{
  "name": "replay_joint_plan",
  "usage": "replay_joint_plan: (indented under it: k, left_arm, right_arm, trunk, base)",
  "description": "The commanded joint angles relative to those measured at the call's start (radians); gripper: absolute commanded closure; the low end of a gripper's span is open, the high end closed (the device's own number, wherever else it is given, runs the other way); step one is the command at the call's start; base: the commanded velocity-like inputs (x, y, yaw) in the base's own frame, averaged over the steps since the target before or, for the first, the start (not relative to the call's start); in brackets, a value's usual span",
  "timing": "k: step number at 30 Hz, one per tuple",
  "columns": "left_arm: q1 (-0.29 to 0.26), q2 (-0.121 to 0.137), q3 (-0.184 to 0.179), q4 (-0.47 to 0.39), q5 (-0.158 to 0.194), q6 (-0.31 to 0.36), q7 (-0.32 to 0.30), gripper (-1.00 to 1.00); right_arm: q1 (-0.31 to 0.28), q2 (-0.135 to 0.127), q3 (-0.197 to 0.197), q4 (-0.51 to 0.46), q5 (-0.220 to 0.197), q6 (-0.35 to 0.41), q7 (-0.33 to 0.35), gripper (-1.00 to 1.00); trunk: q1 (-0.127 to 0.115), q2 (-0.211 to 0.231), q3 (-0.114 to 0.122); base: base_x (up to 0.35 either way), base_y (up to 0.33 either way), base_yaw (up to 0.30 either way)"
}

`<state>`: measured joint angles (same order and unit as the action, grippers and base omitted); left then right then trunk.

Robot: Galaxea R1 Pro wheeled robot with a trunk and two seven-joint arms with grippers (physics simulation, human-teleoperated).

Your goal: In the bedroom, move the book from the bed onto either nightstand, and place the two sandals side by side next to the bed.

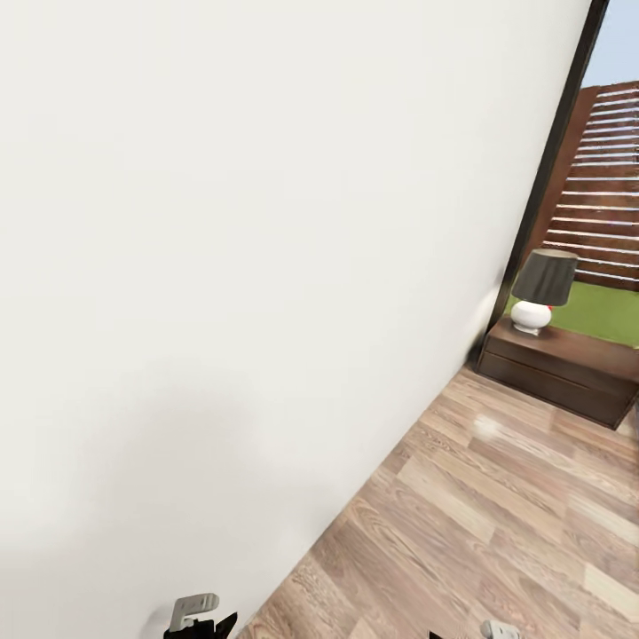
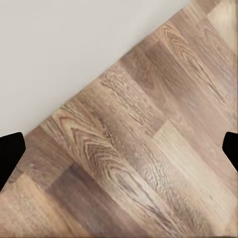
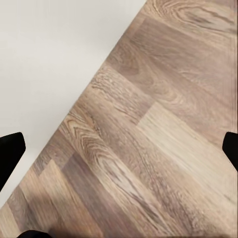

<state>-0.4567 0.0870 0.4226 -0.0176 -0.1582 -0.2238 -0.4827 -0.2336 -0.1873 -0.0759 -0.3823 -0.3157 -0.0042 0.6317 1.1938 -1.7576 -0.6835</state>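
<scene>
A wall (image 1: 222,266) takes up the left, meeting the floor (image 1: 497,532) on the right. Far right, a nightstand (image 1: 559,368) stands against the wall under a window (image 1: 603,177), with a lamp (image 1: 540,288) on top.

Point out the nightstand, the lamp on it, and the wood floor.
nightstand (image 1: 568,377), head view, on its dark-brown drawer front.
lamp (image 1: 544,277), head view, on its dark shade, above the white base.
floor (image 1: 497,524), head view, on bare wood planks right of the white wall.
</scene>
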Motion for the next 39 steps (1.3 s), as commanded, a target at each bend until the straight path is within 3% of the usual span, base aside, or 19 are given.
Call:
replay_joint_plan:
  k: [1,39]
  left_arm:
    - [0.000,0.000,0.008,0.001,-0.011,-0.005,-0.002,-1.00]
    - [0.000,0.000,0.008,0.001,-0.011,-0.005,-0.002,-1.00]
  right_arm:
    - [-0.001,0.000,-0.002,0.002,-0.004,0.000,0.006,-1.00]
    - [-0.001,0.000,-0.004,0.002,-0.004,0.000,0.005,-1.00]
  trunk:
    - [0.000,0.000,-0.001]
    - [0.000,0.000,-0.001]
  base:
    - [0.000,0.000,-0.300]
    - [0.018,-0.014,-0.300]
